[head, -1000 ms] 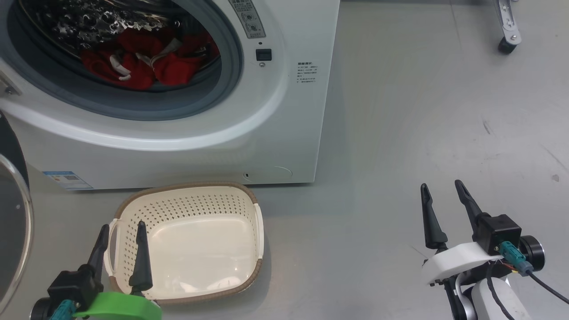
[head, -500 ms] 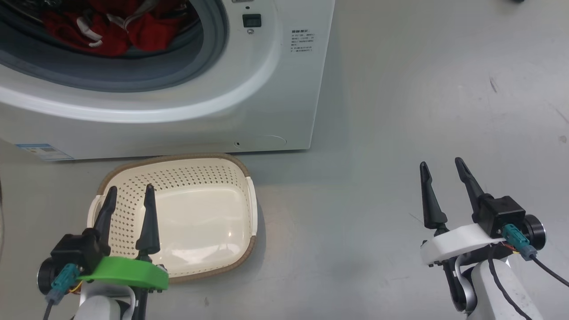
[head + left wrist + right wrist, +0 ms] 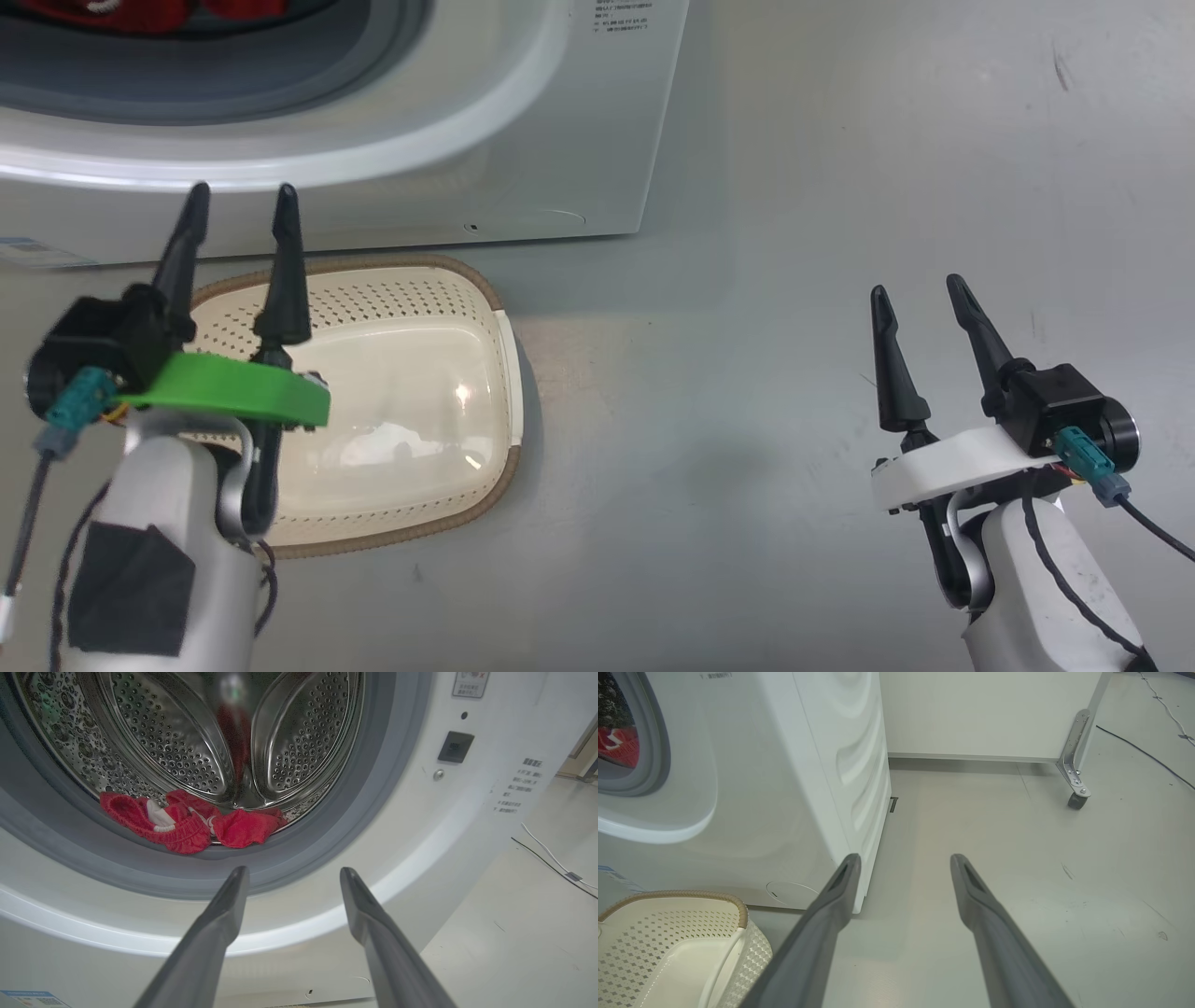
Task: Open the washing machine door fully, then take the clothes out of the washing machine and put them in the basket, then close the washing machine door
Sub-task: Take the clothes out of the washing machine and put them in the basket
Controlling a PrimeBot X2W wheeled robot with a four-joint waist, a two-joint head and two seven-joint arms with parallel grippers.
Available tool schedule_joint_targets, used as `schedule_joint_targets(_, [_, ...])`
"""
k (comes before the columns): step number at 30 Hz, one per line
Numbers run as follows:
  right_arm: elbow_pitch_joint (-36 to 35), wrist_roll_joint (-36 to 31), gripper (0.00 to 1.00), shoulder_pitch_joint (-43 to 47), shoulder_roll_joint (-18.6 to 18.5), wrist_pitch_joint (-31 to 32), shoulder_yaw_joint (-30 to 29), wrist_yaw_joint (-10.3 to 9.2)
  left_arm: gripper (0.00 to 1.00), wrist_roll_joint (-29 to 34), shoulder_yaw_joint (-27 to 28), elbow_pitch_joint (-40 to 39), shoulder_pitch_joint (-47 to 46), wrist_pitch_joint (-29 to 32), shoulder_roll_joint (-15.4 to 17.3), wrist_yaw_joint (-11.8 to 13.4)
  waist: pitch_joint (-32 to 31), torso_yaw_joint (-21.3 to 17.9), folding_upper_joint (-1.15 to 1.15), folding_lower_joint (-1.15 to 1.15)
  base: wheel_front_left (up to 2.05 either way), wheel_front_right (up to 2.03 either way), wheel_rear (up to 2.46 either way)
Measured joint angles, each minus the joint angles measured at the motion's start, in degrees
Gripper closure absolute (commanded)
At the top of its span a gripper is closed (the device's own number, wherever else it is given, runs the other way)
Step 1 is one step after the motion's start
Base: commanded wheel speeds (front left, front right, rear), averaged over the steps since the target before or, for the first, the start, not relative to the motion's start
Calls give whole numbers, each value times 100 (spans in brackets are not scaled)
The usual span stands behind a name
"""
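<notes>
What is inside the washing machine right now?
Red clothes with white trim lie at the bottom of the steel drum, near the grey gasket. Whatever lies beneath the pile is covered.

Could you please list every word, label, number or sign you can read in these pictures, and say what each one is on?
Nothing can be read for certain.
The printed lines on the washing machine front, right of the opening: too small to read.
The sticker above the dark latch socket: blurred.
The blue label at the machine's lower left corner: too small to read.
</notes>
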Motion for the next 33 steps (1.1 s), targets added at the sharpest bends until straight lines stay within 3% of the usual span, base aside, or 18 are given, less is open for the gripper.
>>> schedule_joint_targets(10, [-3,221,0,-193,-3,0,168,7,0,120,197,212,-1251,649,555,1,410,-206,0,0,0,0,0])
schedule_joint_targets(20, [-82,432,0,-431,-11,0,452,-2,0,35,293,632,-2288,1670,858,-1,768,-486,0,0,0,0,0])
schedule_joint_targets(33, [-186,798,0,-757,-19,0,793,-63,0,-487,690,920,-3384,3017,1358,-52,1301,-866,0,0,0,0,0])
